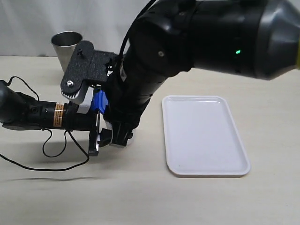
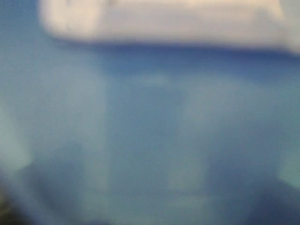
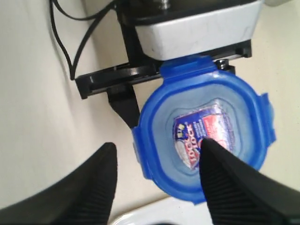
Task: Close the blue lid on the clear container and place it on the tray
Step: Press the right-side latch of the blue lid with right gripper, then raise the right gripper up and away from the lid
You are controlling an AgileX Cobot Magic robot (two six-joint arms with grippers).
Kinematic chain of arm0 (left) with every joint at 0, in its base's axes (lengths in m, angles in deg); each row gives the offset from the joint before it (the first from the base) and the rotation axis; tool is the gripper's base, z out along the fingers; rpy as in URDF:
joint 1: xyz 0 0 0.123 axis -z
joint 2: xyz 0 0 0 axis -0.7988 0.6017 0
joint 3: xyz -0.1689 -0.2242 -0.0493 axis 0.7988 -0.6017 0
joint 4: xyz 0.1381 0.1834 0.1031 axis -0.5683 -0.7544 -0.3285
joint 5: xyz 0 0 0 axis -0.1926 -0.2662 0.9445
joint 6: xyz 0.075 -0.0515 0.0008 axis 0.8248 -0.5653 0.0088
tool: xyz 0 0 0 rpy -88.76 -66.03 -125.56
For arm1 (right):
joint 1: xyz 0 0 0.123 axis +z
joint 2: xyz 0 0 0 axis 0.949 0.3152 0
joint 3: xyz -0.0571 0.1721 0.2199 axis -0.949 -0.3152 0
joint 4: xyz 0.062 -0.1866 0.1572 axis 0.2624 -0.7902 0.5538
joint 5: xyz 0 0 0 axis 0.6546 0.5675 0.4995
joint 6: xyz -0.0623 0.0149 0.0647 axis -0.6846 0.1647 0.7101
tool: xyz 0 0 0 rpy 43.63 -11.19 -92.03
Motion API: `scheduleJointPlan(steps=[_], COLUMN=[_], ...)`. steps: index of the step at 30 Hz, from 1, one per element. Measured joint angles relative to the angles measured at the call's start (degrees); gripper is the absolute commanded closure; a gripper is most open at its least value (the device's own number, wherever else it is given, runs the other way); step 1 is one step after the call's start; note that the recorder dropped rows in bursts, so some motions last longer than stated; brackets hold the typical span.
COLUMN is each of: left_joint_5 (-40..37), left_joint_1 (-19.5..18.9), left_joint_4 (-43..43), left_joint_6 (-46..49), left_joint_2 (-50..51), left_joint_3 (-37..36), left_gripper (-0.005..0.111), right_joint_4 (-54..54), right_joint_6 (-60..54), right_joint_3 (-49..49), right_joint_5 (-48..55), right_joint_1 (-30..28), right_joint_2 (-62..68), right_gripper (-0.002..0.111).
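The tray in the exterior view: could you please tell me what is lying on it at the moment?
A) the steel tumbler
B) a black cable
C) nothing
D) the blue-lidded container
C: the tray shows only its bare white surface. The blue lid is off to its left in that view, and the steel tumbler stands farther back on the table.

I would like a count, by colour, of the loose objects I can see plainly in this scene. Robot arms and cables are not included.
Blue: 1, the blue lid
White: 1, the tray
Grey metal: 1, the tumbler
Total: 3
The clear container is not plainly visible behind the arms, so it is not counted.
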Motion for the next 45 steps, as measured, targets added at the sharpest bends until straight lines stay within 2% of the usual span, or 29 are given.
scheduleJointPlan(steps=[10,14,17,20,24,28,32,40,45], left_joint_5=[0.3,0.4,0.6,1.0,1.2,1.2,1.3,1.3,1.3], left_joint_1=[0.0,0.0,0.0,0.0,0.0,0.0,0.0,0.0,0.0], left_joint_4=[-0.5,-1.1,-1.6,-2.7,-3.2,-3.4,-3.4,-3.4,-3.4], left_joint_6=[1.1,1.9,3.2,6.1,7.7,7.9,8.0,8.0,8.0], left_joint_2=[0.0,0.0,0.0,0.0,0.0,0.0,0.0,0.0,0.0], left_joint_3=[0.0,0.0,0.0,0.0,0.0,0.0,0.0,0.0,0.0], left_gripper=[0.107,0.107,0.107,0.107,0.107,0.107,0.107,0.107,0.107], right_joint_4=[2.9,5.2,10.9,20.8,35.1,43.4,46.8,47.3,47.2], right_joint_6=[8.4,12.8,14.0,9.5,-2.9,-14.1,-18.9,-19.6,-12.7], right_joint_3=[0.0,0.0,0.0,0.0,0.0,0.0,0.0,0.3,4.4], right_joint_5=[0.2,-0.2,0.0,1.7,7.9,16.2,19.1,10.4,2.1], right_joint_1=[-2.2,-7.8,-13.5,-19.2,-24.4,-25.1,-25.1,-25.1,-25.1], right_joint_2=[-9.4,-10.1,-9.6,-8.7,-6.9,-5.0,-3.2,-2.4,-2.0], right_gripper=[0.058,0.058,0.058,0.058,0.058,0.058,0.058,0.058,0.059])
